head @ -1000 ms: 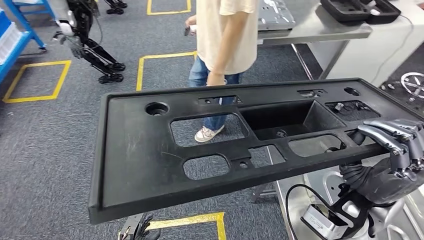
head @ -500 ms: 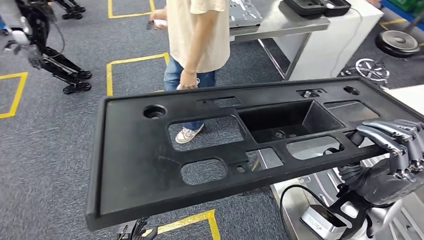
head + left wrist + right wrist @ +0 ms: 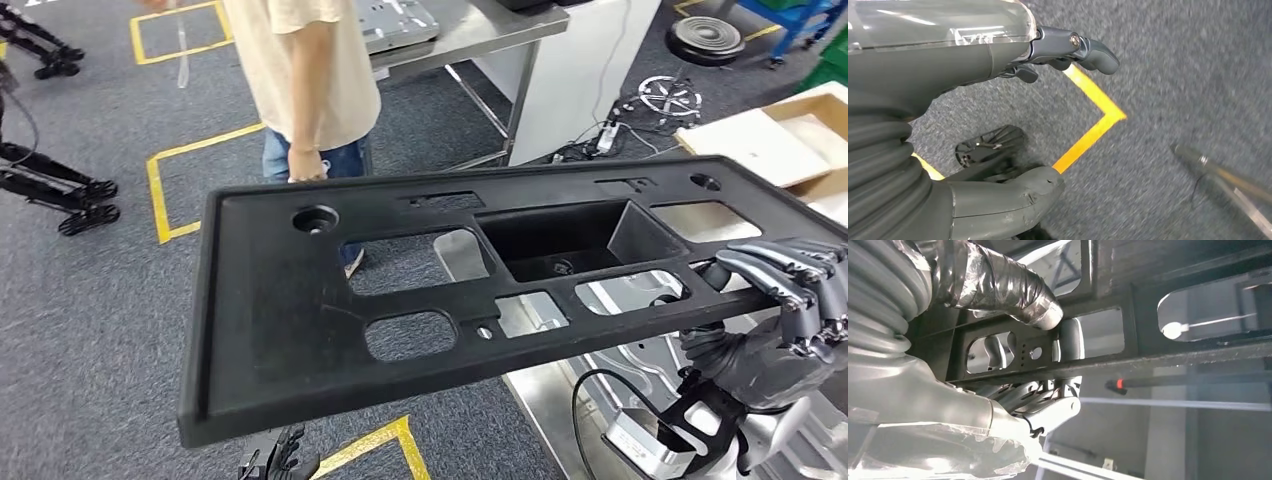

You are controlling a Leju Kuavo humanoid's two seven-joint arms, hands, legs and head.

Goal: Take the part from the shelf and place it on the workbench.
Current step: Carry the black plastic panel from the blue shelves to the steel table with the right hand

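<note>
The part is a long black plastic panel [image 3: 280,320] with several cut-outs and a deep pocket. It is held level across my head view, above the floor. My right hand [image 3: 790,290] grips its near right rim, fingers curled over the top edge. From underneath, the right wrist view shows that hand [image 3: 1013,405] clasping the panel's [image 3: 1168,285] ribbed frame, the taped thumb pressed on it. My left hand [image 3: 278,462] hangs low under the panel's left end. In the left wrist view this hand [image 3: 948,65] holds nothing, thumb and fingers apart over grey carpet. A shiny metal surface [image 3: 560,400] lies below the panel's right half.
A person in a beige shirt and jeans [image 3: 310,70] stands just beyond the panel. Behind is a steel table [image 3: 470,30] with a white cabinet. An open cardboard box [image 3: 780,135] sits far right. Yellow tape [image 3: 190,155] marks the carpet; another robot's feet [image 3: 60,190] are at left.
The whole view has swung to the right: the person, the table and the floor marks slid left, and the cardboard box came into sight. The panel stays in my right hand's grip.
</note>
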